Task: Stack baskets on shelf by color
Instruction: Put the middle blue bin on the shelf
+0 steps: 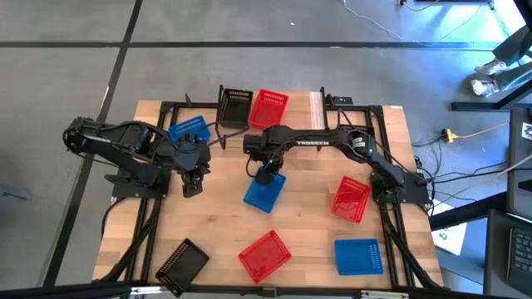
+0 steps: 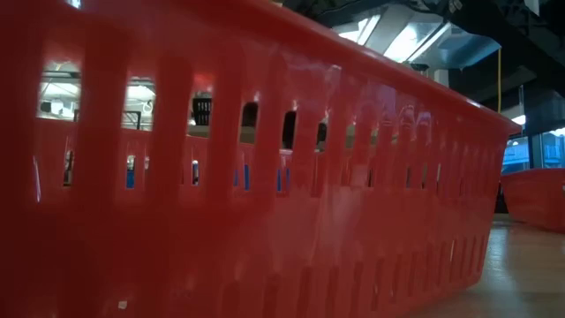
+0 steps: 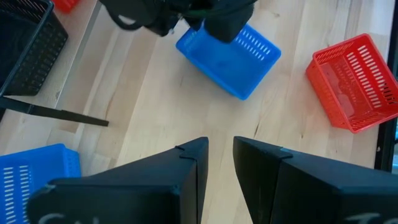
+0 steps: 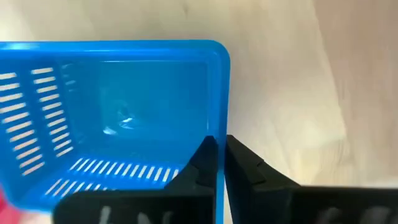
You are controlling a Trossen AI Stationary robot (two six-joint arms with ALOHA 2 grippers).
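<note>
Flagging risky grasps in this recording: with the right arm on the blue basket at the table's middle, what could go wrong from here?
1. The right pincer pinches only one thin wall of the blue perforated plastic basket, near a corner; lifted, the basket may tilt or slip out.
2. The left pincer hangs close by, so a swinging basket could strike it.
3. The shelf already holds a red perforated plastic basket and a black one; a tilted basket may land badly.

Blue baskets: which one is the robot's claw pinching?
The blue basket in the table's middle. The right gripper pinches its wall; the other two blue baskets sit untouched.
</note>
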